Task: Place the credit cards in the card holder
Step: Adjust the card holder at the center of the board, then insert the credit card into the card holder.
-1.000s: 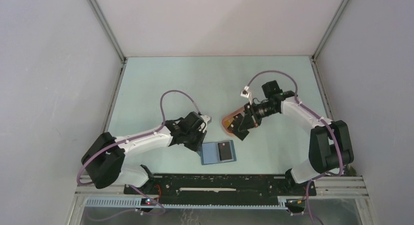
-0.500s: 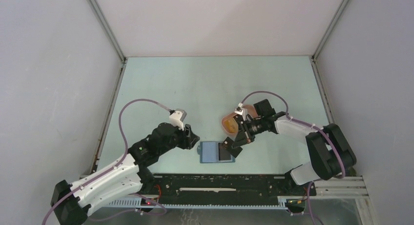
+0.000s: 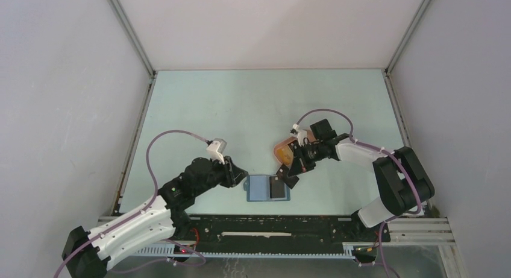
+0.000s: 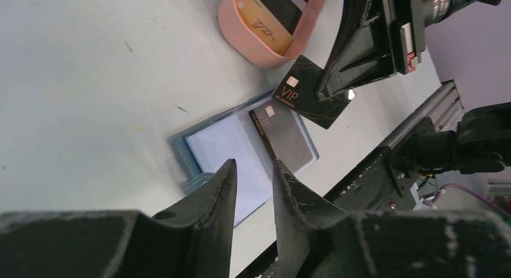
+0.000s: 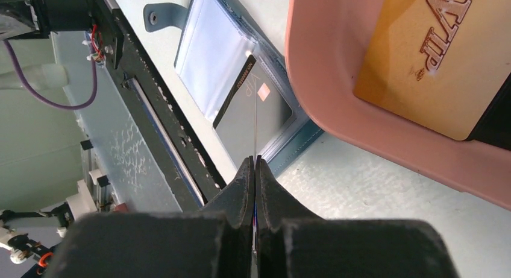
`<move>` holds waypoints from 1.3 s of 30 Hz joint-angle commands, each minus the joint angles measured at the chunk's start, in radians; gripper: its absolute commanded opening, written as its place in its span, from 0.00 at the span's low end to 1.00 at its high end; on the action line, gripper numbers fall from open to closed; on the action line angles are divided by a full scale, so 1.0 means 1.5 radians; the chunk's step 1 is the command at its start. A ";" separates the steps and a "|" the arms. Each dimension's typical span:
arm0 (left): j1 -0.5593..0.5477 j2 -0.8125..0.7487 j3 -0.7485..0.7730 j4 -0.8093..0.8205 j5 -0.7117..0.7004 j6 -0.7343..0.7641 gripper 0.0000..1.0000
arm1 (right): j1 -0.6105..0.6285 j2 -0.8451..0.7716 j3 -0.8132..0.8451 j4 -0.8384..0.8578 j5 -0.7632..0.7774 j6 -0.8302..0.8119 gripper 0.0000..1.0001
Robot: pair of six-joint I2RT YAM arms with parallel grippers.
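Observation:
The open blue card holder (image 3: 260,188) lies near the front edge, with a dark grey card (image 3: 278,187) on its right half. My right gripper (image 3: 289,173) is shut on a black credit card (image 4: 313,92) and holds it tilted just above the holder's right edge. In the right wrist view this card (image 5: 255,124) is edge-on over the holder (image 5: 214,55). My left gripper (image 3: 238,176) is open and empty, just left of the holder (image 4: 223,146). An orange-yellow card (image 5: 431,67) and a dark card (image 4: 278,2) lie in the tray.
A peach-pink oval tray (image 3: 283,151) sits just behind the holder, beside my right gripper; its rim (image 5: 361,130) fills the upper right of the right wrist view. The black front rail (image 3: 271,225) runs close to the holder's near side.
My left gripper has risen beside the holder. My right gripper has come down from the tray to the holder's right edge with the black card.

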 commanded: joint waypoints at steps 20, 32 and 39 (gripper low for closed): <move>-0.125 0.131 0.031 0.089 0.087 0.117 0.52 | 0.004 -0.009 0.137 -0.080 0.312 -0.136 0.00; -0.331 0.427 0.199 0.083 -0.208 0.396 0.53 | -0.077 -0.015 0.170 -0.100 0.201 -0.141 0.00; -0.360 0.544 0.263 0.058 -0.226 0.478 0.61 | -0.118 -0.039 0.170 -0.115 0.133 -0.139 0.00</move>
